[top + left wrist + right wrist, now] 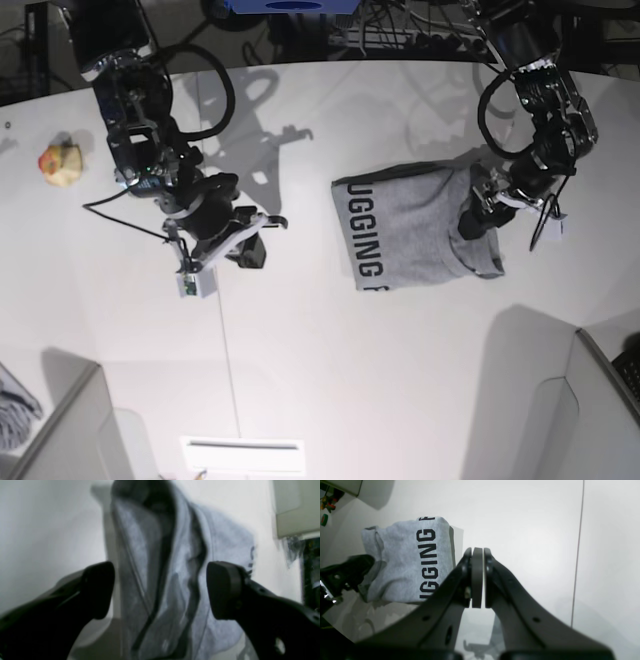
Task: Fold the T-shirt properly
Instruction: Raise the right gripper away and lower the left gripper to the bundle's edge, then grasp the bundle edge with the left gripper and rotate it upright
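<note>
a white table (300, 360) seen from above. far left, a small yellow-and-red toy (60, 165) sits near the edge. next, the right gripper (262, 228) hangs over bare table, its jaws clenched together on nothing. right of centre lies the grey t-shirt (405, 235), folded into a compact rectangle, with black block letters reading "ugging" along its left edge. at its right end, the left gripper (480, 212) is spread wide, released, straddling the bunched cloth.
</note>
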You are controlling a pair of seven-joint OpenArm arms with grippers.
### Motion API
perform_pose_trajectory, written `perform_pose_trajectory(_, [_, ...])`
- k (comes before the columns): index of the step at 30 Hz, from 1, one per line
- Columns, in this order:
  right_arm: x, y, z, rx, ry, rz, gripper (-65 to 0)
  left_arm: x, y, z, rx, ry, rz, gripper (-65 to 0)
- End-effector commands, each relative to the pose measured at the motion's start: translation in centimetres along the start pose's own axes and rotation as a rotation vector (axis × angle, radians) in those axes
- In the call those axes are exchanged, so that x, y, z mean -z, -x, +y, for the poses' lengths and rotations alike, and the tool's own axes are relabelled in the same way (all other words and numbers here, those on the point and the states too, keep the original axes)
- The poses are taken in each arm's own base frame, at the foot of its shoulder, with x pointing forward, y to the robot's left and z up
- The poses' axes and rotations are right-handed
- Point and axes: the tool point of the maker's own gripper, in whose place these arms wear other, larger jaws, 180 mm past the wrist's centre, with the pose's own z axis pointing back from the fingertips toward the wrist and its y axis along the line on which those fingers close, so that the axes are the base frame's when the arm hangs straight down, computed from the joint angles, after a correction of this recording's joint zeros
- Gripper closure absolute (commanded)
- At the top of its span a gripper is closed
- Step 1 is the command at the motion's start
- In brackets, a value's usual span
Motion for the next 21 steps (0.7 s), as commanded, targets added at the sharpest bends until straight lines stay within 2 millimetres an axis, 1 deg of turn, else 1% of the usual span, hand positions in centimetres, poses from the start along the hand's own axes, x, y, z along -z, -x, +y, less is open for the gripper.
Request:
perform_pose_trajectory(1, [-0.3,-1.7,0.4,-0.016,-0.015,-0.053,0.0,-0.1,-0.5,0.4,0.006,-0.018,0.009,-55.5])
perform_pose_trajectory(4, [-0.3,-1.8,0.4,-0.016,-0.014,-0.055,0.0,0.0,0.0,1.0,0.021,-0.034,0.05,-55.0])
perform_pose_trajectory(5, [-0.3,-1.8,0.4,-0.016,-0.014,-0.055,0.0,0.0,0.1,1.2,0.03,-0.039,0.063,-52.7])
perform_pose_trajectory(7, [-0.3,-1.7,0.3,-0.018,-0.012,-0.054,0.0,0.2,0.6,1.3,0.054,-0.041,0.098,-42.0])
perform_pose_trajectory(12, [-0.6,-1.2,-0.7,-0.031,0.01,-0.043,0.0,0.9,2.4,1.4,0.122,-0.045,0.208,-5.1])
perform_pose_trajectory(13, [-0.7,-1.2,-0.8,-0.031,0.012,-0.041,0.0,1.0,2.7,1.4,0.135,-0.045,0.228,0.0])
perform_pose_trajectory(17, [-1.1,-0.3,-2.3,-0.023,0.046,-0.022,0.0,1.0,2.8,1.4,0.219,-0.052,0.288,0.0])
perform_pose_trajectory(18, [-1.4,-0.2,-3.1,-0.008,0.063,-0.023,0.0,0.9,2.6,1.4,0.256,-0.056,0.307,0.0])
perform_pose_trajectory(20, [-1.9,0.0,-4.6,0.025,0.101,-0.029,0.0,1.6,2.2,0.3,0.349,-0.043,0.354,0.0])
perform_pose_trajectory(21, [-2.2,0.1,-5.4,0.039,0.12,-0.031,0.0,1.8,2.1,0.1,0.408,-0.047,0.388,0.0])
